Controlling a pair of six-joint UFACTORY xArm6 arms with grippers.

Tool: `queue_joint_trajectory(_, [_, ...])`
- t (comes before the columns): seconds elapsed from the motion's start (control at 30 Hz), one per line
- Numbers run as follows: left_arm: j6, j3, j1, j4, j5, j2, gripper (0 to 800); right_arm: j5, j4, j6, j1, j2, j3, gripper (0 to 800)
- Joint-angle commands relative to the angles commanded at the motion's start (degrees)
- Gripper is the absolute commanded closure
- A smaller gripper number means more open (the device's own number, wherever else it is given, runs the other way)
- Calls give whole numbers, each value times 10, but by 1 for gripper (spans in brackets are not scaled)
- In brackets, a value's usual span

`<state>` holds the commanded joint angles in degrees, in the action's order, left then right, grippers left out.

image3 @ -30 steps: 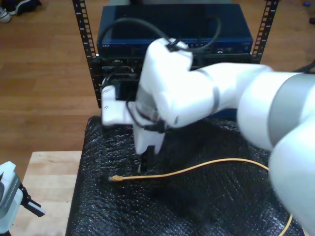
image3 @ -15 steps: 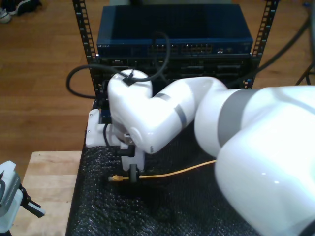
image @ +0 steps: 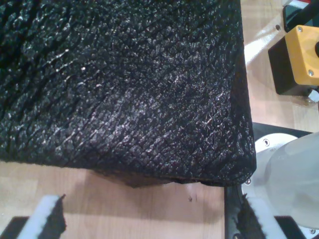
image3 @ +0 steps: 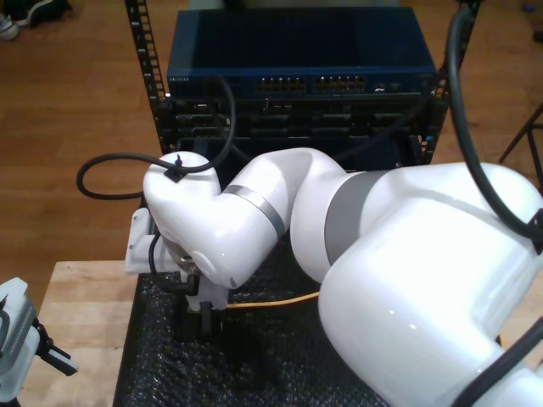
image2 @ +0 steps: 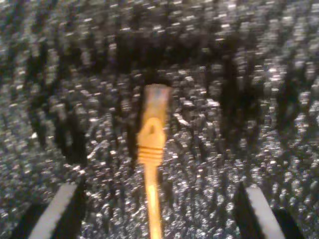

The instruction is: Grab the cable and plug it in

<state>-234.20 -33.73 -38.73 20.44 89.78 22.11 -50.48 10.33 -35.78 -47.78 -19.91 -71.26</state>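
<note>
My second tool (image2: 154,211) hangs with its jaws apart astride the cable (image2: 151,149), which lies on the black mat (image2: 259,124), so it should, as far as the blur shows, drop straight and clamp just behind the clear plug (image2: 156,99).

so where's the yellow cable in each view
Exterior view: the cable peeks out as a short yellow stretch from under the white arm, on the black mat.
Second wrist view: its clear plug and the cord lie between my second pincer's open fingers.
First wrist view: I can't find the cable.
Shared landmark: the black mat.
</note>
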Motion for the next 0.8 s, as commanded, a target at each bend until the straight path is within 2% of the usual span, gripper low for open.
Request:
queue_joint_trajectory(0.33, [1, 0, 0, 0, 1, -1, 0, 0, 11, 19, -4, -10, -11, 285])
queue_joint_trajectory(0.43, [1, 0, 0, 0, 1, 0, 0, 0, 13, 19, -4, -13, -15, 305])
queue_joint_trajectory(0.8, [1, 0, 0, -1, 1, -1, 0, 0, 15, 19, -8, -19, -18, 472])
